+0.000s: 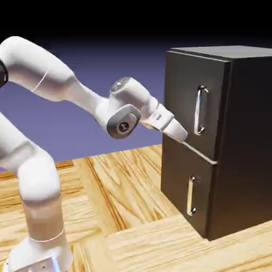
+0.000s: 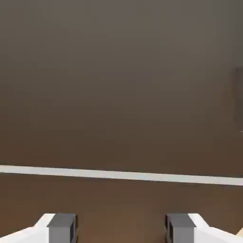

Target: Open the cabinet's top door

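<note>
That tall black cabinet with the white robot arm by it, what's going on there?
The white jointed robot arm is reaching to the tall matte black cabinet, its two-fingered tool open and holding nothing. The task is to open the flat dark top door, which is closed; its long silver bar handle is not gripped.

The arm (image 1: 50, 69) is white and smooth, with fat round parts like pipes. Thin lines ring it at the upper left. A grey cap (image 1: 124, 126) with a dark round middle is near the center. The base (image 1: 40, 257), lower left, is white with small marks. The finger tips (image 2: 62, 228) are grey blocks.
</note>
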You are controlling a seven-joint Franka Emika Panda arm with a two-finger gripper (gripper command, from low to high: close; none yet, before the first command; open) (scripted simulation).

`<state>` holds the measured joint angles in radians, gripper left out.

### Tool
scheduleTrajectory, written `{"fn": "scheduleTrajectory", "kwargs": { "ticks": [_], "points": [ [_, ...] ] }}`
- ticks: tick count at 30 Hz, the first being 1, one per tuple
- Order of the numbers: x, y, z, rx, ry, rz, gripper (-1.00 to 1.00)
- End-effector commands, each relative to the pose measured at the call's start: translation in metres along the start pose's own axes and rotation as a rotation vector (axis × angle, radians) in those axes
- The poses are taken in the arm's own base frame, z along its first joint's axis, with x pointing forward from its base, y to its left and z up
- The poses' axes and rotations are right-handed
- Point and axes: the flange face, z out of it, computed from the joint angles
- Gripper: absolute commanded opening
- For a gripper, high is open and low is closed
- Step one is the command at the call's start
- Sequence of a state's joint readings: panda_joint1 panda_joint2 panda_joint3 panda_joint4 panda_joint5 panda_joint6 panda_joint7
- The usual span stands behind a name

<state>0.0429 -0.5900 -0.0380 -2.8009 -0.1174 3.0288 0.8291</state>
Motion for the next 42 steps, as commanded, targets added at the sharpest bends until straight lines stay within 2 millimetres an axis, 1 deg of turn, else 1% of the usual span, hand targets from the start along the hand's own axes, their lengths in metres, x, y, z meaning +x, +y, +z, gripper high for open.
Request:
{"fn": "scheduleTrajectory", "kwargs": {
  "ticks": [1,10,20,31,42],
  "points": [
    [0.000,-0.003,-0.003,0.005,0.006,-0.004,0.00],
    [0.002,-0.022,-0.030,0.053,0.069,-0.036,0.00],
    [0.003,-0.028,-0.055,0.110,0.156,-0.054,0.00],
    [0.008,-0.018,-0.073,0.188,0.264,-0.051,0.00],
    [0.017,0.005,-0.076,0.290,0.372,-0.029,0.00]
  ]
}}
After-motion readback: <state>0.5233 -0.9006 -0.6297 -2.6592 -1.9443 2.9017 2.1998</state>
